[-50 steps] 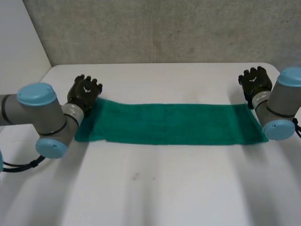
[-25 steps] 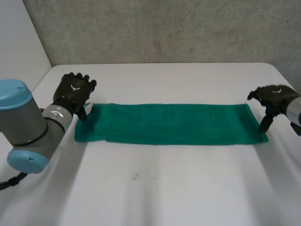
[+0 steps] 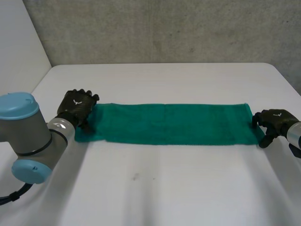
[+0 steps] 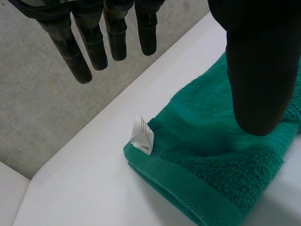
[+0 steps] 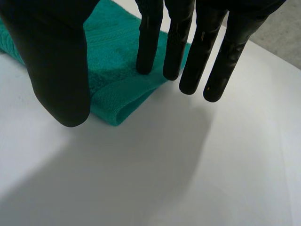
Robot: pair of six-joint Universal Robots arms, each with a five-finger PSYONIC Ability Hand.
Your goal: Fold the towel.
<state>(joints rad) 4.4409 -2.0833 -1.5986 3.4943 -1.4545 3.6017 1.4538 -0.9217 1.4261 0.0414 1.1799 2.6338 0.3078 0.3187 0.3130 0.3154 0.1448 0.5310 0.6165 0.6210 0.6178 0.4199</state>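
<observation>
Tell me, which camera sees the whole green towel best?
The head view: the towel lies flat, full length, between the left hand and right hand. The left wrist view catches one corner with a white tag; the right wrist view, the other end's corner by the fingertips.

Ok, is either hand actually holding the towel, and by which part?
Nothing is held. The left hand is open at the tagged corner of the green towel, the right hand closing on a corner of its opposite end.
</observation>
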